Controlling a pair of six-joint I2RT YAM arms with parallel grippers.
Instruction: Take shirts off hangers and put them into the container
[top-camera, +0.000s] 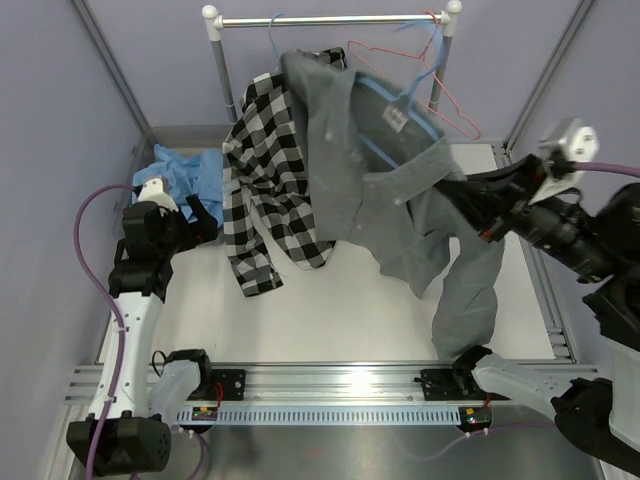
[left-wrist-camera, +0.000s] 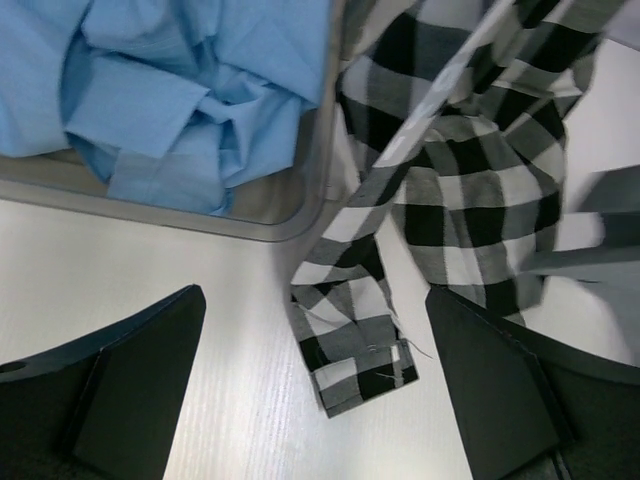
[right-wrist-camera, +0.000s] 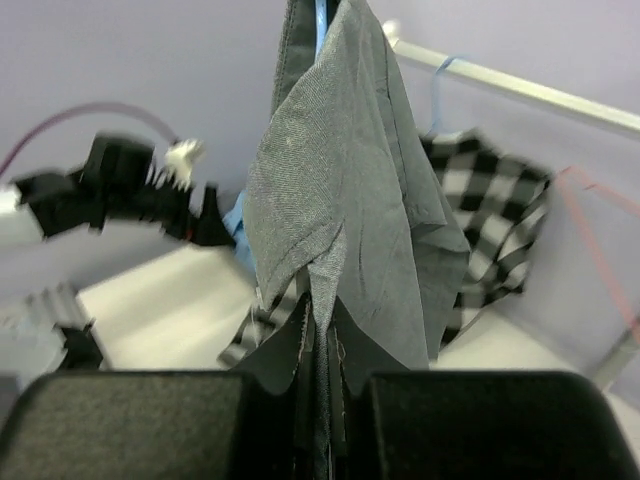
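Observation:
The grey shirt (top-camera: 380, 170) hangs askew on a light blue hanger (top-camera: 405, 105) and is stretched rightward. My right gripper (top-camera: 452, 192) is shut on its edge, the cloth pinched between the jaws (right-wrist-camera: 322, 335). The checked shirt (top-camera: 265, 190) hangs from a second blue hanger (top-camera: 275, 35), its cuff (left-wrist-camera: 360, 365) resting on the table. My left gripper (left-wrist-camera: 315, 295) is open in the air away from that cuff without touching it. The light blue shirt (left-wrist-camera: 170, 90) lies crumpled in the container (left-wrist-camera: 290, 225). A pink-red hanger (top-camera: 452, 95) hangs bare.
The silver rack bar (top-camera: 330, 19) spans the back on two posts. Purple walls close in on the left and right. A metal rail (top-camera: 330, 385) runs along the near edge between the arm bases. White tabletop (top-camera: 340, 310) shows under the shirts.

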